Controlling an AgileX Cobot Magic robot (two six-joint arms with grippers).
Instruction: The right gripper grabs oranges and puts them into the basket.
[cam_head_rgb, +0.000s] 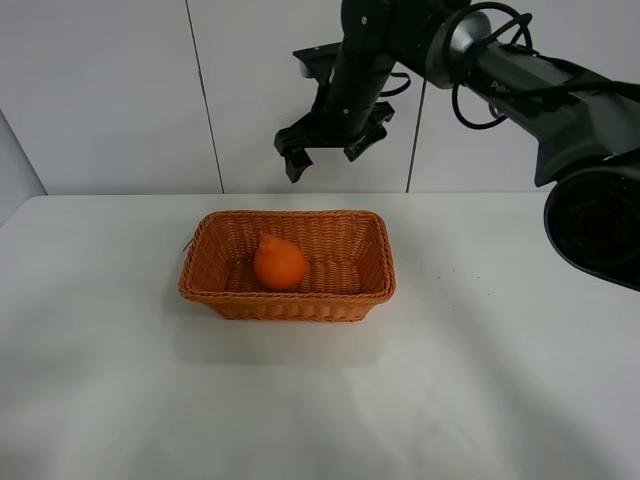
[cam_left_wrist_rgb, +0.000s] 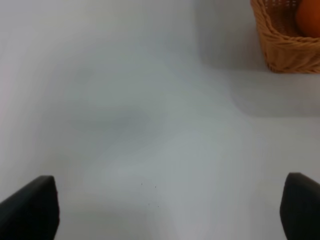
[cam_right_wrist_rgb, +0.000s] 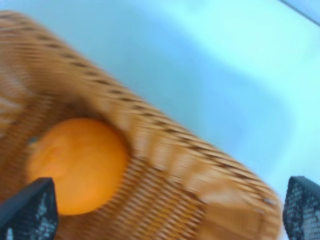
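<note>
The orange (cam_head_rgb: 278, 263) lies inside the woven wicker basket (cam_head_rgb: 370, 232) in the middle of the white table. My right gripper (cam_head_rgb: 322, 158) is open and empty, held high above the basket's far rim. In the right wrist view the orange (cam_right_wrist_rgb: 77, 162) sits in the basket (cam_right_wrist_rgb: 200, 175) between the spread fingertips (cam_right_wrist_rgb: 30, 210). My left gripper (cam_left_wrist_rgb: 170, 210) is open over bare table; only its two fingertips (cam_left_wrist_rgb: 30, 207) show. A corner of the basket (cam_left_wrist_rgb: 285, 45) with the orange (cam_left_wrist_rgb: 309, 17) shows in the left wrist view.
The white table (cam_head_rgb: 480, 380) extends around the basket on all sides. A white panelled wall (cam_head_rgb: 110, 90) stands behind it. The right arm (cam_head_rgb: 520, 75) reaches in from the upper right.
</note>
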